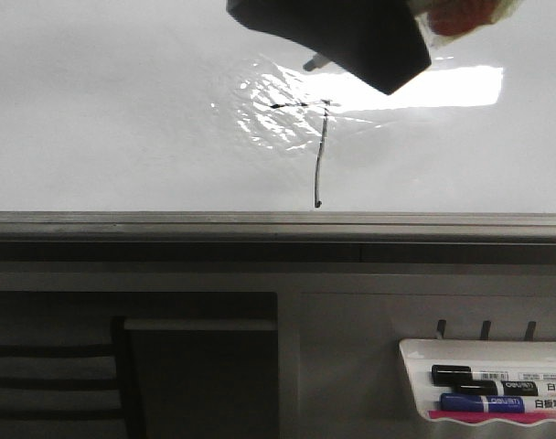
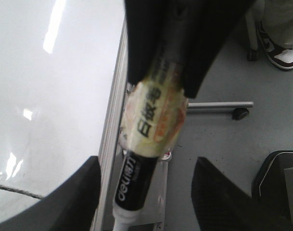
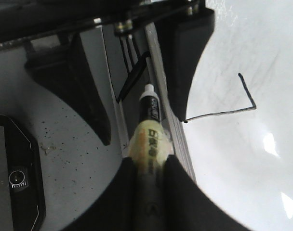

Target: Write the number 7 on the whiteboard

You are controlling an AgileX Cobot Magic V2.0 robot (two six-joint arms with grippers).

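Note:
The whiteboard lies flat with a grey edge frame. The number 7 is on it in thin black lines; it also shows in the right wrist view. My right gripper is shut on a black marker wrapped in yellow tape, held in the air beside the board's edge. My left gripper is open, its fingers wide apart on either side of the marker, not touching it. In the front view a black gripper part covers the marker's middle; only its white tip and taped back end show.
A white marker tray with two black markers and a blue one hangs below the board's front at the right. Grey floor with a stand's foot and wheel lies beside the board's frame. A black device sits on the floor.

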